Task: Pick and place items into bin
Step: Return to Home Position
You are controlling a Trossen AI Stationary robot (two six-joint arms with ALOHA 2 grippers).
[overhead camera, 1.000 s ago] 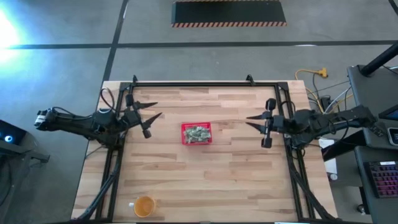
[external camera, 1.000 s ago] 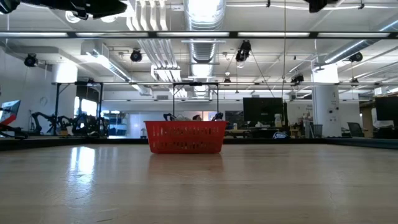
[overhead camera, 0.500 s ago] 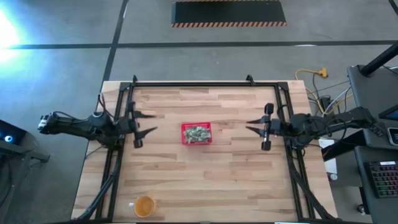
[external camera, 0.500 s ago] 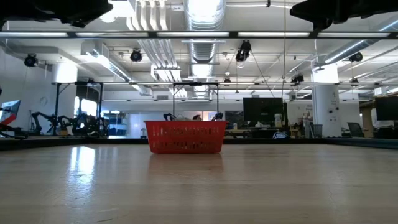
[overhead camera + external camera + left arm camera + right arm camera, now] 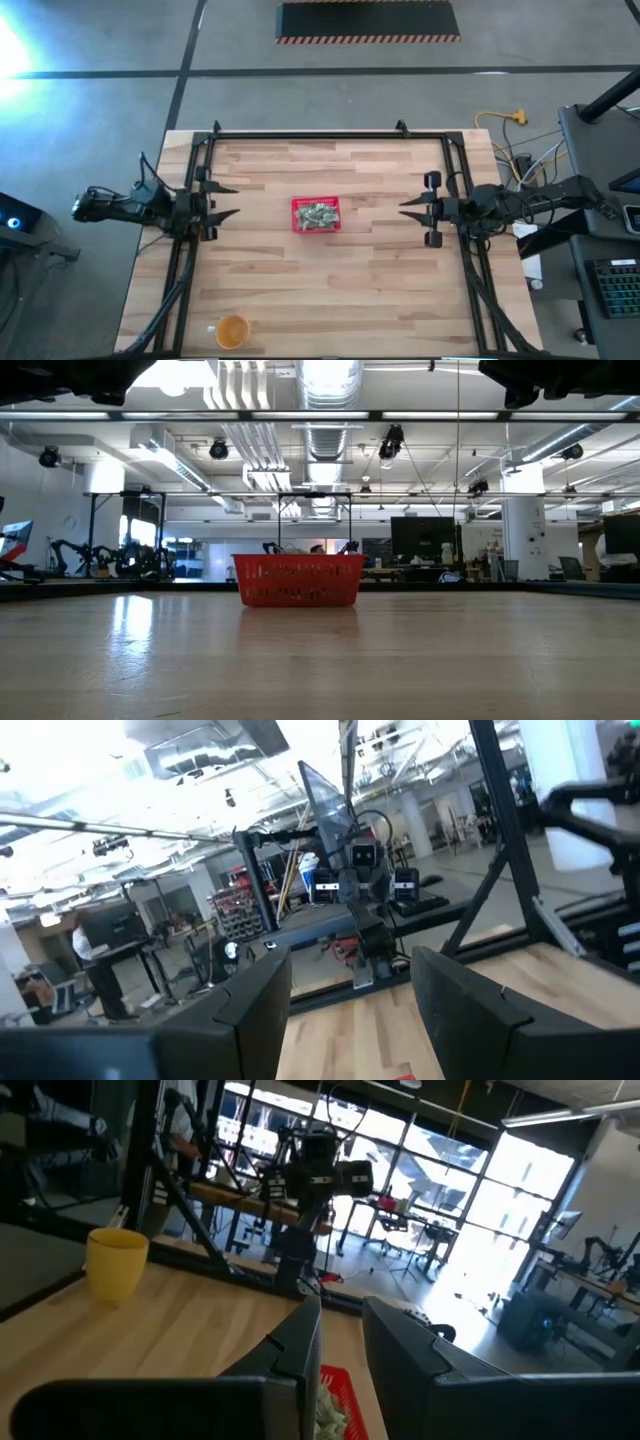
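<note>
The packets [image 5: 318,213] lie heaped in the red basket [image 5: 295,215] at the middle of the surface [image 5: 380,285], with the left gripper [image 5: 226,201] and right gripper [image 5: 408,205] empty, jaws apart, well off either side; a careless swing might clip the black frame [image 5: 320,135], I reckon.

A pale wooden tabletop [image 5: 380,280] is edged by a black frame [image 5: 320,135]. A red basket [image 5: 295,215] is set on it, and an orange cup [image 5: 232,330] is placed well apart from the basket, toward the left arm's side.
</note>
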